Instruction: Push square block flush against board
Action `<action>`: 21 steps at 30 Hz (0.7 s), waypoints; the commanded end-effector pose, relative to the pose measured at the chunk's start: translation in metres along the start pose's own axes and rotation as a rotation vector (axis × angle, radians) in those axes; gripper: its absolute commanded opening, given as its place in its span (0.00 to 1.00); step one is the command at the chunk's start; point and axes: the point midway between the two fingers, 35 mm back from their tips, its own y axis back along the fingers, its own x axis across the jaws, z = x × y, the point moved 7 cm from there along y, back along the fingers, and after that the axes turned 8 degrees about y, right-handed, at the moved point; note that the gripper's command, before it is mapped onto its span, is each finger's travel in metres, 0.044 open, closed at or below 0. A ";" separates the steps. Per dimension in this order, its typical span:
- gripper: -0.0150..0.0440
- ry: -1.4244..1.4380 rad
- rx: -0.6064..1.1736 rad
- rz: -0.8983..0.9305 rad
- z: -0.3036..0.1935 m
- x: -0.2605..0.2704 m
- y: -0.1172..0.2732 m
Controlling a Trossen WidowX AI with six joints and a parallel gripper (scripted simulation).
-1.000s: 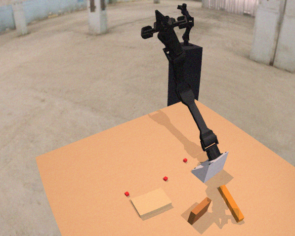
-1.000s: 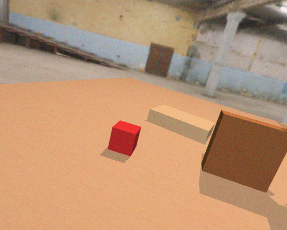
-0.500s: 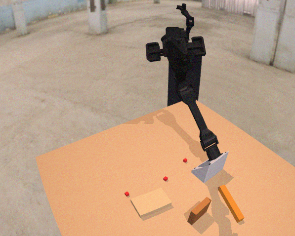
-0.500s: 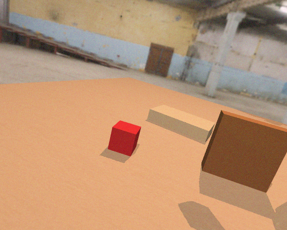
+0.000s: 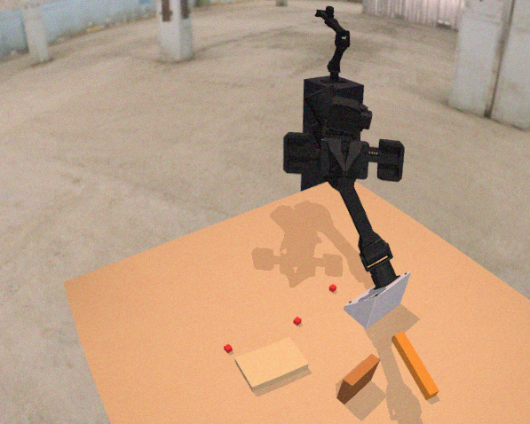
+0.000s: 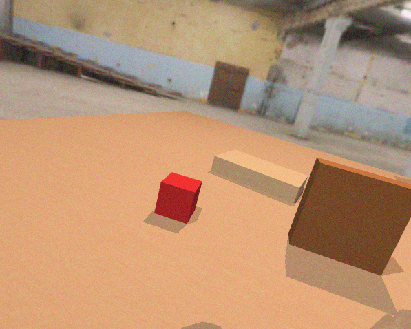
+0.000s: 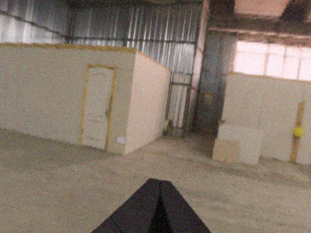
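A brown square block stands upright on a narrow side. A flat tan board lies left of it in the top view, with bare table between them. In the exterior view the block partly overlaps the view of the board's right end. My gripper is shut and empty. It is raised near the table's back corner in the top view, well away from both parts. The wrist view shows the joined fingertips against the room, with neither part in sight.
A long orange bar lies right of the block in the top view. Small red cubes lie near the board and farther back, one by its left corner. My arm's pale wedge base stands behind the block and bar.
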 end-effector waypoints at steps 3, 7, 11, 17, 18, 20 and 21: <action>0.25 0.076 0.134 0.056 -0.032 0.019 -0.022; 0.25 0.087 0.251 0.102 -0.062 0.036 -0.039; 0.25 0.116 0.363 0.153 -0.090 0.052 -0.052; 0.25 0.181 0.529 0.241 -0.129 0.076 -0.065; 0.25 0.193 0.557 0.256 -0.136 0.080 -0.067; 0.25 0.216 0.612 0.288 -0.149 0.087 -0.070; 0.25 0.228 0.640 0.304 -0.156 0.091 -0.071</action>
